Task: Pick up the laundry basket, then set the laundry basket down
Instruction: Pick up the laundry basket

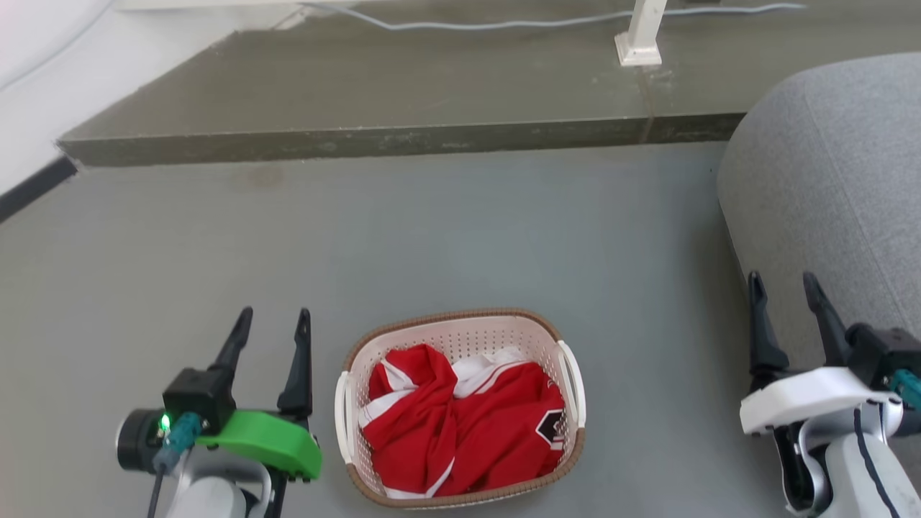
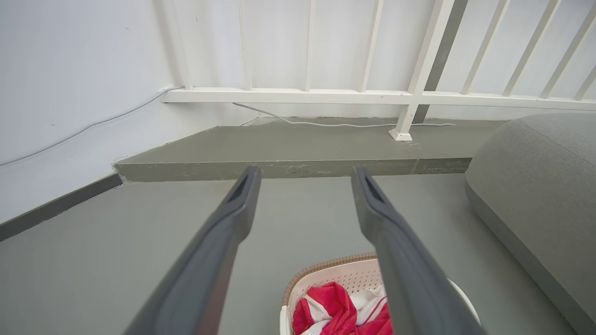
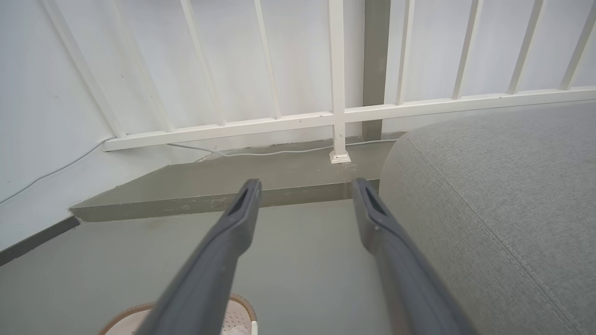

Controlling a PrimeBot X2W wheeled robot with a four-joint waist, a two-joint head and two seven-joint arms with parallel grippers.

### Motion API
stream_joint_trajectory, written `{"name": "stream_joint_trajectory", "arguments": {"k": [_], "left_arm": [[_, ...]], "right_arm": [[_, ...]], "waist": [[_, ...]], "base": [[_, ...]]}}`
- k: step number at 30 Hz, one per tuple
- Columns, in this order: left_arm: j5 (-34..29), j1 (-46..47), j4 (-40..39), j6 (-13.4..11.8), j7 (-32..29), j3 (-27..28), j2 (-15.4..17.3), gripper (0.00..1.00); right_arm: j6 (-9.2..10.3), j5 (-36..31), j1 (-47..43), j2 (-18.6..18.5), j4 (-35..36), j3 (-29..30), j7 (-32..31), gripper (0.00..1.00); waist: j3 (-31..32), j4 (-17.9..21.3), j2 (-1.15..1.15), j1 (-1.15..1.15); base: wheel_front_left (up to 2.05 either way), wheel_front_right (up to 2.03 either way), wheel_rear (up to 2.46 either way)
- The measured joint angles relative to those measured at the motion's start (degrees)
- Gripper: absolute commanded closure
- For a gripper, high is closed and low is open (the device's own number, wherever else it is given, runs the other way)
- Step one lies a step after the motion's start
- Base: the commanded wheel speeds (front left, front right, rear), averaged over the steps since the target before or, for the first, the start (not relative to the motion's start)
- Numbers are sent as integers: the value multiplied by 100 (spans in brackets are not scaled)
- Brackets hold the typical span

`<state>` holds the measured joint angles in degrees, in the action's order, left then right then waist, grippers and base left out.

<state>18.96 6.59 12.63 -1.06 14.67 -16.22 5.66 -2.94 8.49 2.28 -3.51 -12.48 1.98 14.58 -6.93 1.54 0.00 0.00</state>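
Nearest to me, at the lower left of the head frame, the left fingers (image 1: 298,360) stand spread apart and hold nothing. The right fingers (image 1: 759,324) at the lower right are spread the same way, also empty. Both wrist views agree: a wide gap shows between each pair.

Outward from the left pair, the laundry basket (image 1: 460,334) sits on the grey floor (image 1: 432,237) at the bottom centre of the frame. It is just beside the left fingers and well apart from the right ones, which stand in front of the grey cushion (image 1: 827,180) at the right edge. Neither pair touches it.

I judge the pick-up not yet begun. To do it well I'd bring each pair down and inward to the white handle on its own side — left handle (image 1: 342,417), right handle (image 1: 575,385) — and close on both together. Then I'd raise both arms evenly so the basket stays level and its load doesn't slide. The right arm has farther to go, so I'd pace the left to match and keep the right clear of the cushion.

Counting: one basket, two handles, and one heap of red-and-white cloth (image 1: 468,424) inside; how many garments it holds I cannot tell. Two pairs of fingers, four in all. Along the top of the frame are one raised step (image 1: 403,137), one white railing post (image 1: 640,36) and one pale cable (image 1: 504,24).
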Motion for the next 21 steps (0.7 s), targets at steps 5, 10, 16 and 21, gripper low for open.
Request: {"name": "stream_joint_trajectory", "arguments": {"k": [5,10,16,21], "left_arm": [[0,-222,-66,-49,0,-26,2,0],[-5,-445,-207,-103,-2,-32,11,0],[-7,-559,-394,-155,-35,-27,29,0],[-8,-579,-460,-207,-52,-22,31,0]], "right_arm": [[1,3,-182,11,-1,-4,1,0],[2,2,-290,16,8,-24,0,0],[10,1,-354,21,70,-43,0,0],[54,-8,-413,22,94,-51,0,0]], "waist": [[144,-25,0,0],[289,-35,0,0],[331,-34,0,0],[358,-47,0,0]], "base": [[0,0,0],[0,0,0],[0,0,0],[0,0,0]]}}
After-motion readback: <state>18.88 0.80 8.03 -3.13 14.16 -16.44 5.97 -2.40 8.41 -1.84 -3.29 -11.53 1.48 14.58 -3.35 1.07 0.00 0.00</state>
